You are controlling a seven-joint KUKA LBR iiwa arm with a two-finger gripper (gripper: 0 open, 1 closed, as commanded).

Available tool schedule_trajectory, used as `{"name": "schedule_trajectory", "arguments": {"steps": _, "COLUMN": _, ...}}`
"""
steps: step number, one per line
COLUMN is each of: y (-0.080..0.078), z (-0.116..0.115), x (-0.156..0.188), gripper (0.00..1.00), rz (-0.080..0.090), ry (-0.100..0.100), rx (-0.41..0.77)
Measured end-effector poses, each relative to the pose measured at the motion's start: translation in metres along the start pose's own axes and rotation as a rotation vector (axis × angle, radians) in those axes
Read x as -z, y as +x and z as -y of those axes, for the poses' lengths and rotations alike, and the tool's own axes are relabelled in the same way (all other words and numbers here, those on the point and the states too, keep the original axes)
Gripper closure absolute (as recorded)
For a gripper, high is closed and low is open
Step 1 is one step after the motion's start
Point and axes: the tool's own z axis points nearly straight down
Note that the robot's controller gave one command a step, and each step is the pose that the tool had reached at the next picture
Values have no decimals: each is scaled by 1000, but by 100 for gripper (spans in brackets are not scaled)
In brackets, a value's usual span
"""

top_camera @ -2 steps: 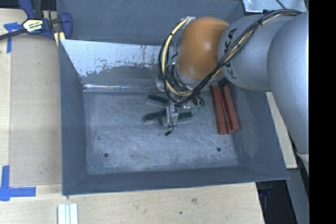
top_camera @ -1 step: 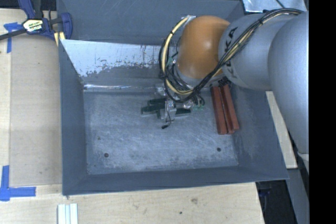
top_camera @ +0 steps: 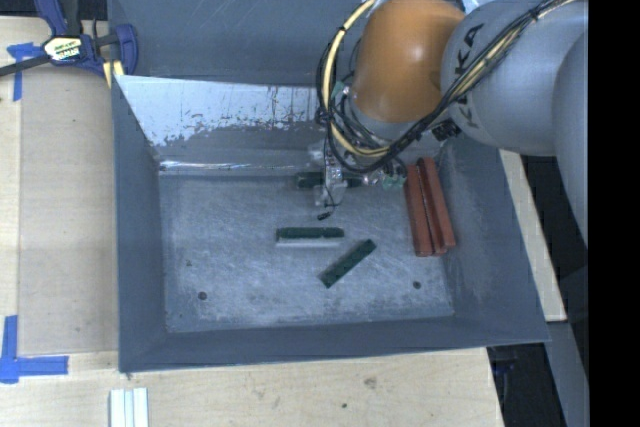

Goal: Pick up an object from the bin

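My gripper (top_camera: 325, 205) hangs low in the middle of the bin, its tip just above and slightly behind a dark green flat bar (top_camera: 309, 235) lying level on the floor. A second dark green bar (top_camera: 347, 263) lies at a slant just to the right and nearer the front. A reddish-brown block (top_camera: 429, 207), long and ridged, rests against the right wall beside the arm. A third dark green bar is at the fingers, showing on both sides of them.
The arm's orange cover and looped cables fill the back right of the bin above the gripper. The left half of the floor holds only small dark specks.
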Motion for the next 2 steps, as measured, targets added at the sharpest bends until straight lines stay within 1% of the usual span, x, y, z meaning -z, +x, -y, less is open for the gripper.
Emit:
{"name": "schedule_trajectory", "arguments": {"steps": 1, "y": -1, "z": 0, "x": 2, "gripper": 100, "rz": -5, "ry": -1, "rx": 0}}
{"name": "schedule_trajectory", "arguments": {"steps": 2, "y": -3, "z": 1, "x": 28, "gripper": 100, "rz": -3, "ry": 0, "rx": 0}}
